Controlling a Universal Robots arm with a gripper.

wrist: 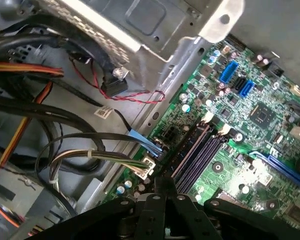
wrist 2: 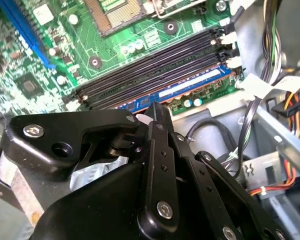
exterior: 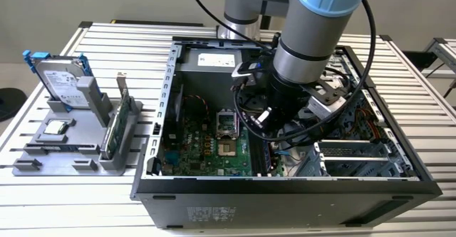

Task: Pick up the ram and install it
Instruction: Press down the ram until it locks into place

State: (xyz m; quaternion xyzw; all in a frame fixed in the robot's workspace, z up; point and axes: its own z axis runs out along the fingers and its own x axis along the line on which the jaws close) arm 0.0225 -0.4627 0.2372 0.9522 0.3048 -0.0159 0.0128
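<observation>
The ram point(wrist 2: 190, 86), a thin blue stick with a white label, stands on edge along the outermost memory slot point(wrist 2: 155, 62) of the green motherboard point(wrist 2: 35, 75). My gripper point(wrist 2: 158, 111) reaches down into the open computer case point(exterior: 285, 194), its narrow fingers closed together on the ram's upper edge near one end. In the first wrist view the fingertips point(wrist: 162, 184) sit at the end of the slots point(wrist: 195, 152). In the exterior view the gripper point(exterior: 269, 141) is low over the board, toward that view's right.
Bundles of cables point(wrist: 65, 155) and a metal drive cage point(exterior: 360, 159) crowd the case beside the slots. Outside the case, on the exterior view's left, a grey holder point(exterior: 64, 159) carries a hard drive point(exterior: 63, 82) and a green expansion card point(exterior: 123, 120).
</observation>
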